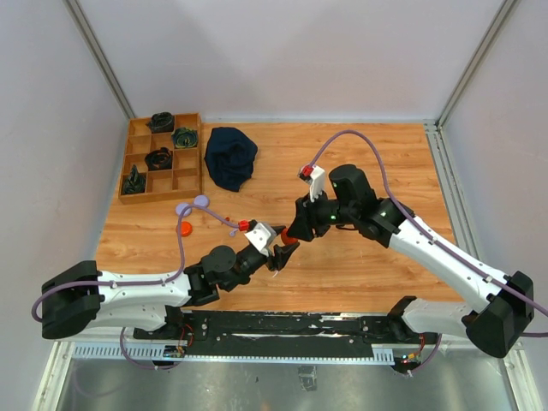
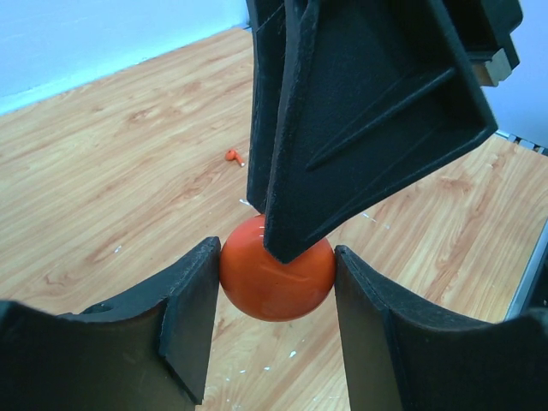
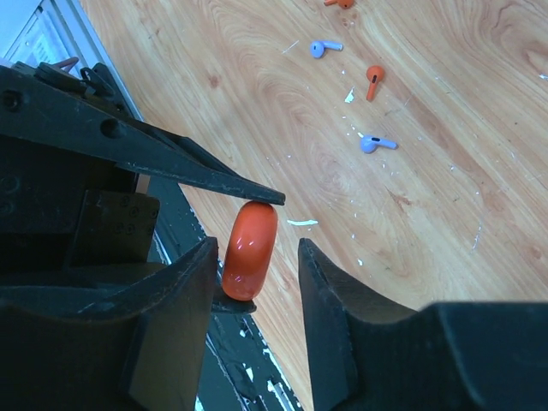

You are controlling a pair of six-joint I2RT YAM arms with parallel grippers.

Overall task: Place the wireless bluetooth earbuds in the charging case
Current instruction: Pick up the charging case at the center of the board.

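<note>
**A:** Where is the case?

**B:** The case (image 2: 276,295) is up off the table (image 1: 274,184), over its near middle. The left pincer (image 2: 276,265) is clamped on it, one finger on each side of the round rim.

**A:** And the right one?

**B:** The right pincer (image 3: 257,253) straddles the flat faces. Its jaws stand apart: one sits at the case and the other shows a gap, so there is no grip there yet.

**A:** Any buds in?

**B:** None. Edge-on, the case shows no opening, so I judge it closed. The buds (image 3: 374,143), two lavender and two orange, lie loose on the table left of the pincers, apart from each other. An orange bud (image 2: 231,156) also lies on the wood beyond the pincers in the left wrist view. I can't tell whether it is one of the same orange ones.

**A:** So what's left?

**B:** Nearly everything, I'd say: open the case, fetch the buds and seat them.

**A:** Room to move?

**B:** Fair. Bare wood lies all round the pincers. The discs (image 1: 186,228) sit to the left. The cloth (image 1: 229,158) and the tray (image 1: 163,198) are farther off, well apart. The near edge, with its black rail (image 1: 291,325), is the closest limit. The walls (image 1: 257,51) close the left, far and right sides, well away.
</note>
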